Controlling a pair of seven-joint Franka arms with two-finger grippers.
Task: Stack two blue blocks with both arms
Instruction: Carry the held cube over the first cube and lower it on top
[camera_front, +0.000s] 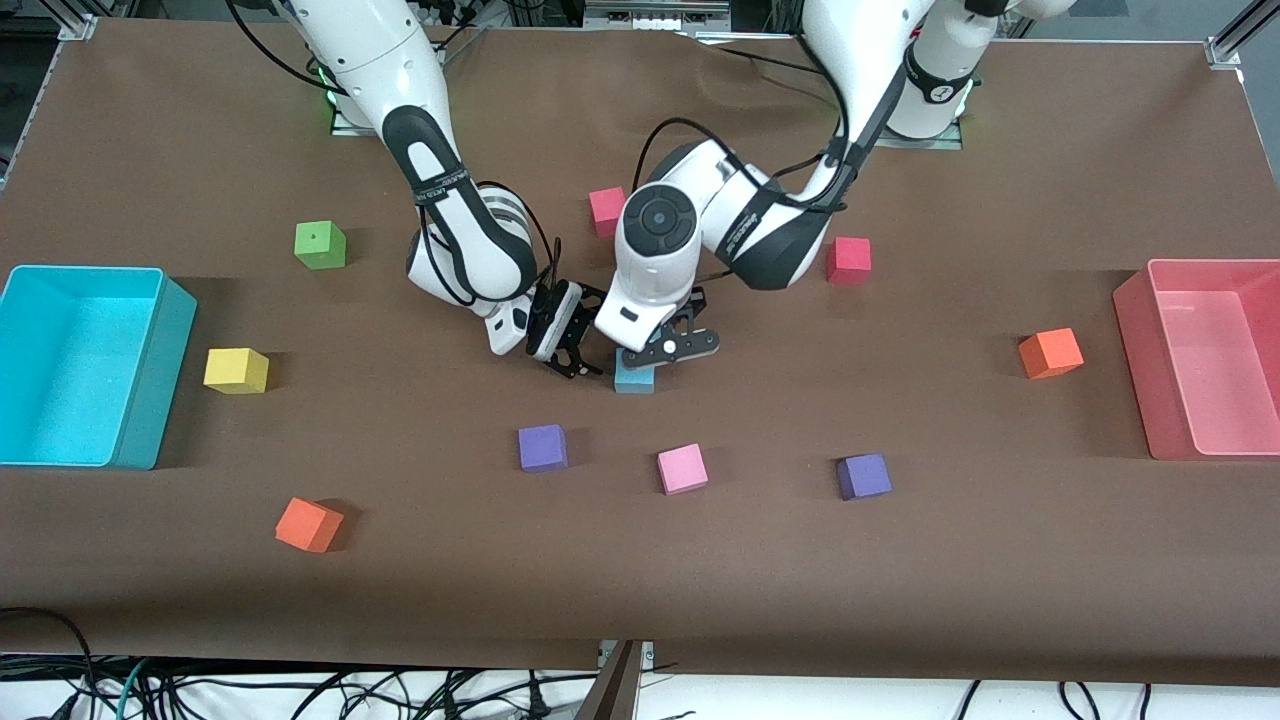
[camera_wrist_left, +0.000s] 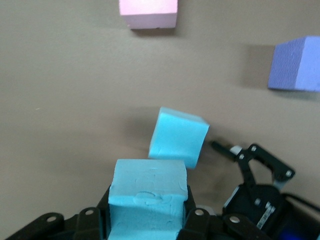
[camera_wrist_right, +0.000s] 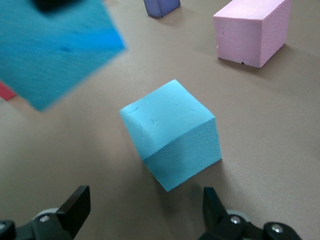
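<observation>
- The table (camera_front: 900, 600), covered in brown, is carrying the cyan bin (camera_front: 150, 370) at the right arm's end and the pink bin (camera_front: 1135, 350) at the left arm's end, with coloured cubes scattered between them.
- The left arm (camera_front: 760, 225) is reaching down to mid-table; the left gripper (camera_wrist_left: 148, 215) is clenching one blue block (camera_wrist_left: 148, 197) between its fingers, holding it over the second blue block (camera_front: 634, 378).
- The right arm (camera_front: 460, 220) is hanging beside it; the right gripper (camera_wrist_right: 145, 210) is standing with its fingers spread wide, grasping nothing, low over the table just beside the second blue block.
- The second blue block is sitting on the table, farther from the front camera than the pink cube (camera_front: 683, 469) and the two purple cubes (camera_front: 543, 448), turned a little askew to the table's edges in both wrist views; being a cube, it is showing no long axis.
- The front view is hiding the held block under the left wrist; the left wrist view is showing it squarely gripped, edges in line with the fingers; the right wrist view is showing it as a blur up in the air.
</observation>
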